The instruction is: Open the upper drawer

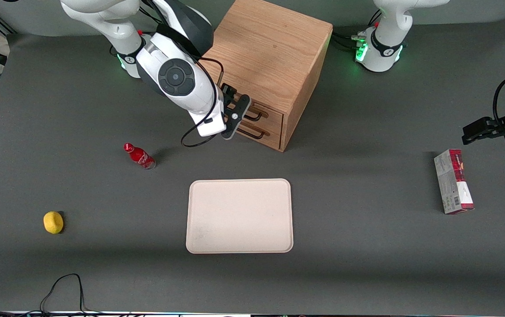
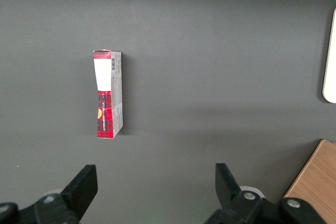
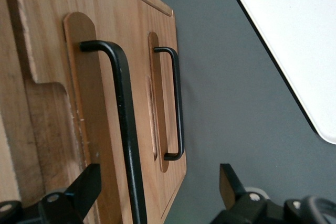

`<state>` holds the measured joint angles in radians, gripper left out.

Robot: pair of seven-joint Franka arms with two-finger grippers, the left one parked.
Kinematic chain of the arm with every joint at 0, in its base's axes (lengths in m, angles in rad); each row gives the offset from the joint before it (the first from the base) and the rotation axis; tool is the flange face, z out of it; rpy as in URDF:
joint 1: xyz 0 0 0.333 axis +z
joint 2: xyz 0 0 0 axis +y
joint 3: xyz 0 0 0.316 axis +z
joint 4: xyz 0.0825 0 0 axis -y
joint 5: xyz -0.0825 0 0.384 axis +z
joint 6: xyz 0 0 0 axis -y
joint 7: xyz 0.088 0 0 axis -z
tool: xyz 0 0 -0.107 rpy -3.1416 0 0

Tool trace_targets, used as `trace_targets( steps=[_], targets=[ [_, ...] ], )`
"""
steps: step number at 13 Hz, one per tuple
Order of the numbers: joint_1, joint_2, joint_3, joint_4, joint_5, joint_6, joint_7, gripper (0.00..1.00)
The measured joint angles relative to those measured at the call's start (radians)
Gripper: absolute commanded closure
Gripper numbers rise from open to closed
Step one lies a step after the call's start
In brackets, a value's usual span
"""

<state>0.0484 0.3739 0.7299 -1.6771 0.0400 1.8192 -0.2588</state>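
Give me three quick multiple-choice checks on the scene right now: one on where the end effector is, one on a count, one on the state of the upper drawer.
1. Where is the end effector?
A. over the tray
B. in front of the cabinet's drawers, at the handles
C. beside the yellow ball

2. How many black handles does the wooden cabinet show?
A. one
B. two
C. three

3. What is the state of the upper drawer?
A. shut, front flush with the cabinet
B. pulled fully out
C. removed

Answers:
1 B, the open fingers straddle the upper drawer's handle.
2 B, one on each drawer in the right wrist view.
3 A, no gap shows around its front.
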Motion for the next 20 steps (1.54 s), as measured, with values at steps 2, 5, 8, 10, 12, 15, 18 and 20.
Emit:
trace_targets(
  steps=[2, 5, 8, 10, 12, 15, 18, 20],
  targets=[
    [0.000, 0.009, 0.000, -0.005, 0.000, 0.013, -0.003, 0.00],
    [-0.001, 0.026, 0.000, -0.008, 0.000, 0.029, -0.012, 0.00],
    [-0.001, 0.040, -0.002, -0.009, -0.003, 0.042, -0.026, 0.00],
    [-0.001, 0.050, -0.002, -0.009, -0.009, 0.047, -0.030, 0.00],
    [-0.001, 0.053, -0.002, -0.009, -0.019, 0.048, -0.032, 0.00],
    [-0.002, 0.053, -0.002, -0.007, -0.055, 0.049, -0.032, 0.00],
    [-0.007, 0.054, -0.006, 0.003, -0.117, 0.054, -0.034, 0.00],
    [-0.012, 0.061, -0.016, 0.020, -0.129, 0.061, -0.059, 0.00]
  ],
)
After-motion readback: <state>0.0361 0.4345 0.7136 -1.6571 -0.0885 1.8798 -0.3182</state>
